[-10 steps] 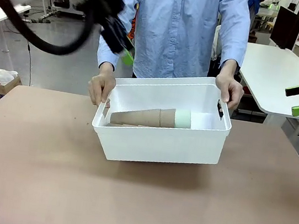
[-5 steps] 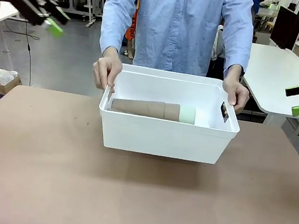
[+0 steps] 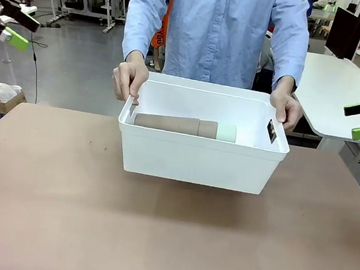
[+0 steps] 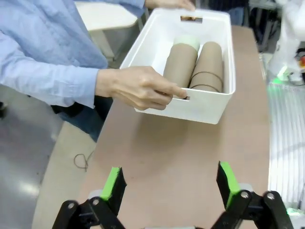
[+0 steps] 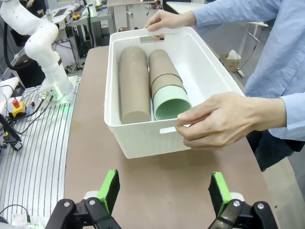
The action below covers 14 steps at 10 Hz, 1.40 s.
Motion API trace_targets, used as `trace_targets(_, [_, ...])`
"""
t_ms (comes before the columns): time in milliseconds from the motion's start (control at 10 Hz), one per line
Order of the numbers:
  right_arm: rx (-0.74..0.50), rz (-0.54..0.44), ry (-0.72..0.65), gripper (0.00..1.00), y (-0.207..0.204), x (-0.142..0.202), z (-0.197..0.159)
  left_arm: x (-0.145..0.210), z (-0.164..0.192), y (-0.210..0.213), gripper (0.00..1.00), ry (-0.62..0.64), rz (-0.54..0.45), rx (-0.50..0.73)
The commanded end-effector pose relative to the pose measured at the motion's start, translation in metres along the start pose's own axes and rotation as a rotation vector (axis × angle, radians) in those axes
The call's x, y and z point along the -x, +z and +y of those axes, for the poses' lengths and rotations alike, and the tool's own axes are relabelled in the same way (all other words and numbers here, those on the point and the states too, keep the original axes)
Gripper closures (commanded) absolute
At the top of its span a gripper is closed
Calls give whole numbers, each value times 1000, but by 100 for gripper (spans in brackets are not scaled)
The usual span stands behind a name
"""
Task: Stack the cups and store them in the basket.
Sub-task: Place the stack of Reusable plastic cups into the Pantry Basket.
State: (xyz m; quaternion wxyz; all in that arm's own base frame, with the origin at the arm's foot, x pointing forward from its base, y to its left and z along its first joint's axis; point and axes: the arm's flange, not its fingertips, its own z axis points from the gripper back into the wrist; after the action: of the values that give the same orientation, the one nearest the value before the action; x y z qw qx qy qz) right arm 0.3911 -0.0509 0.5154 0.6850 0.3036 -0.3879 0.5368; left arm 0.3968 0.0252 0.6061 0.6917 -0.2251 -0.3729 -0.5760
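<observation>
Withdrawn far left, the left gripper (image 3: 8, 20) is spread empty; the basket (image 3: 200, 161) with stacked cups (image 3: 184, 125) is being lifted by the person's hands (image 3: 128, 81).

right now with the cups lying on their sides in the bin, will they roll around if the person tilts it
Probably a little. The cups lie on their sides as two nested stacks, so round walls can roll. Being tapered, they would likely curve rather than roll straight. The bin walls stand well above them, and the stacks lie close side by side, so spilling seems unlikely.
</observation>
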Motion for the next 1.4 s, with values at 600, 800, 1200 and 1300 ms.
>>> trace_targets(600, [15, -13, -12, 0, 0, -3, -1, -1, 9, -9, 0, 15, 20, 13])
trace_targets(800, [15, -13, -12, 0, 0, -3, -1, -1, 9, -9, 0, 15, 20, 13])
trace_targets(1200, [15, -13, -12, 0, 0, -3, -1, -1, 9, -9, 0, 15, 20, 13])
trace_targets(1300, [15, -13, -12, 0, 0, -3, -1, -1, 9, -9, 0, 15, 20, 13])
